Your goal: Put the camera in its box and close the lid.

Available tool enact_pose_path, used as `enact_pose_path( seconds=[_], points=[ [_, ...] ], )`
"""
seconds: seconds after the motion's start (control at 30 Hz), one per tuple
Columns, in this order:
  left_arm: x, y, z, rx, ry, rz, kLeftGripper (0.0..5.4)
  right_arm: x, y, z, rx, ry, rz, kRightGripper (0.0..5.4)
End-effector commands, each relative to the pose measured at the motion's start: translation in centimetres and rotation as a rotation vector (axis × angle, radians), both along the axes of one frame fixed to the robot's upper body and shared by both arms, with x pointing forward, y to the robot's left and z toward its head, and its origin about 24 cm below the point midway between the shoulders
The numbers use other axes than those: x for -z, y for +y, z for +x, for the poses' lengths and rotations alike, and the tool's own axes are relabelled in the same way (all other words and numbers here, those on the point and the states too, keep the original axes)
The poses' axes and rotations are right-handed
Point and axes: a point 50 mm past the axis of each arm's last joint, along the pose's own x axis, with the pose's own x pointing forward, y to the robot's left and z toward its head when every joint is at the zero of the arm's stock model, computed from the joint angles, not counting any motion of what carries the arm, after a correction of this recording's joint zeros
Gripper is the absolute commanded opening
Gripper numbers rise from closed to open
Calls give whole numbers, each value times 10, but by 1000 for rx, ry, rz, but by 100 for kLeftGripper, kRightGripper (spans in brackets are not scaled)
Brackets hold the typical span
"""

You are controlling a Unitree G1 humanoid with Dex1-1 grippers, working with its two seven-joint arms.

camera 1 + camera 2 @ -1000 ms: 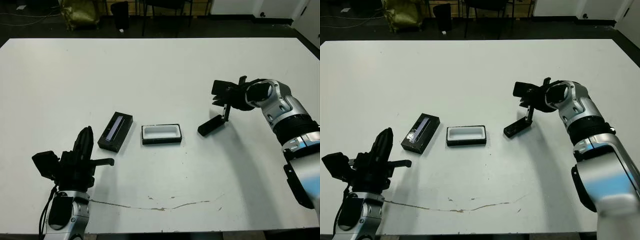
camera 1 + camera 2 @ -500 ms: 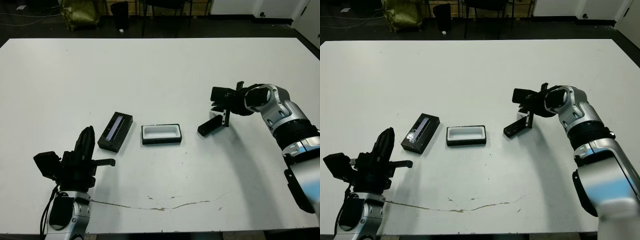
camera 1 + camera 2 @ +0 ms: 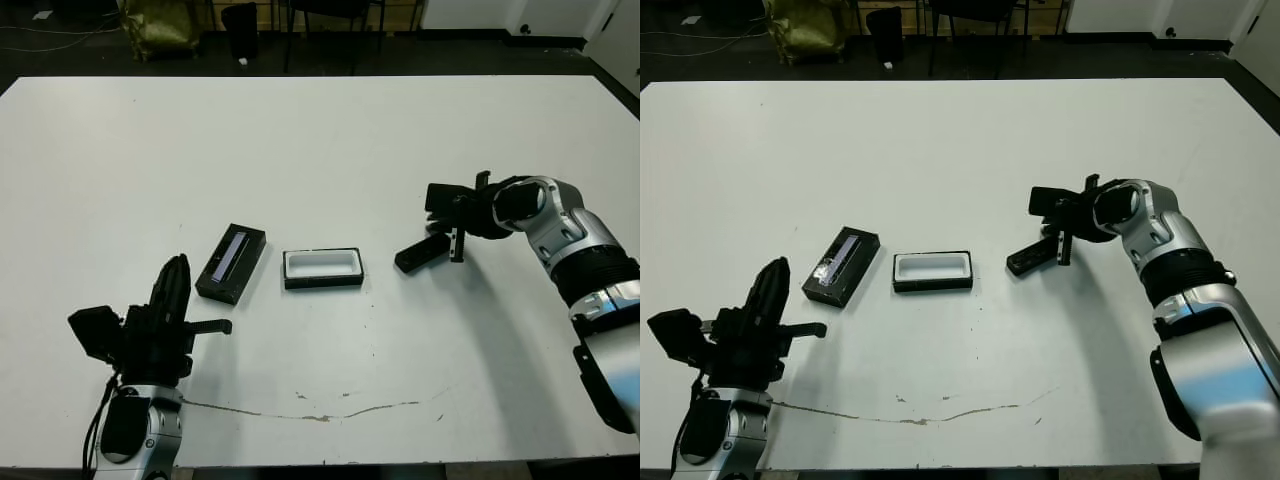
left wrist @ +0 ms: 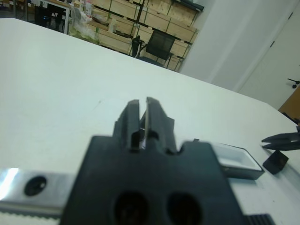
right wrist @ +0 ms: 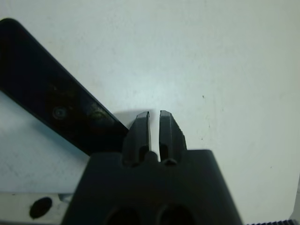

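On the white surface [image 3: 320, 140] the camera [image 3: 421, 252] lies flat to the right of the box [image 3: 322, 268], apart from it. The right gripper [image 3: 457, 245] points down with its tips just beside the camera's far-right end; the right wrist view shows its jaws nearly together with only a thin slit, gripping nothing, and the camera cut off at the picture's edge, its face dim and blurred. Whether the tips touch the camera cannot be told. The lid [image 3: 231, 263] rests left of the box, strip up. The left gripper [image 3: 172, 290] hangs low near the front edge, its jaws likewise pressed close and empty.
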Motion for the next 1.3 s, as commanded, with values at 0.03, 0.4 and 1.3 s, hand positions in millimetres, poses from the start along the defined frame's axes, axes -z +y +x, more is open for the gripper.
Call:
enact_pose_path(
  seconds=[0.03, 0.4, 1.3],
  points=[
    [6, 3, -3, -6, 33, 18, 3, 9, -7, -6, 21, 49, 2, 0],
    [6, 1, -5, -28, 50, 10, 3, 10, -8, -14, -11, 69, 3, 0],
    [3, 0, -2, -13, 23, 8, 3, 9, -18, -34, -29, 190, 62, 0]
  ],
)
